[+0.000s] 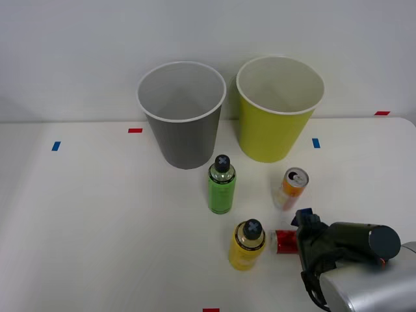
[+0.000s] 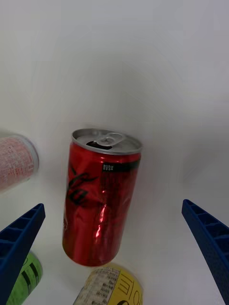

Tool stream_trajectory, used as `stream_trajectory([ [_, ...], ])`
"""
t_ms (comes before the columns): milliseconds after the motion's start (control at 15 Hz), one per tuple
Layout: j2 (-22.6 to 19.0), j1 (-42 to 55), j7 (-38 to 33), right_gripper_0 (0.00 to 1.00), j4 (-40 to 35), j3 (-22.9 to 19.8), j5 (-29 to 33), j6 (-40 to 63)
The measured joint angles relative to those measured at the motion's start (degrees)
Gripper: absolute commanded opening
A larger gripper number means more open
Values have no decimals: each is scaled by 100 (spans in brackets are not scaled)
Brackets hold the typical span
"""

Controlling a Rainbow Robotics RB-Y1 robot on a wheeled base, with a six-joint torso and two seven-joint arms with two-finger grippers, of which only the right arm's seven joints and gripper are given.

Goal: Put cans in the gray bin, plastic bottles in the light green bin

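The right gripper (image 1: pixel 294 229) hovers low over the table (image 1: pixel 97 221) with its jaws spread wide, one blue finger (image 2: pixel 19 238) on each side of the red can (image 2: pixel 101 198) and neither touching it, so the step in hand looks like closing on that can. Taking the red can as the landmark: it lies on its side on the table, the yellow bottle (image 1: pixel 247 244) is just beside it on the robot's left, the green bottle (image 1: pixel 221 184) is farther off beyond the yellow one toward the bins, and the orange-and-white can (image 1: pixel 292 187) stands near it on the far side, toward the light green bin (image 1: pixel 278 108). To do the grasp well, the gripper should probably settle so the fingers bracket the middle of the can's body, square to it, before squeezing; the wall already looks dented, so I would judge a gentle, centred grip safer than a hard one. The yellow bottle is close enough that a finger sweeping in could nudge it, so the approach wants to stay clear of that side. The gray bin (image 1: pixel 182 114) stands well beyond the red can, just beside the light green bin on the robot's left; the lift must clear the green bottle on the way. Both bins stand upright with pale insides, and nothing can be seen in either.
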Motion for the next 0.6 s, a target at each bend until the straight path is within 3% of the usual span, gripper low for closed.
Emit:
stream_trajectory([
  [600, -124, -126, -37, 100, 105, -18, -150, -2],
])
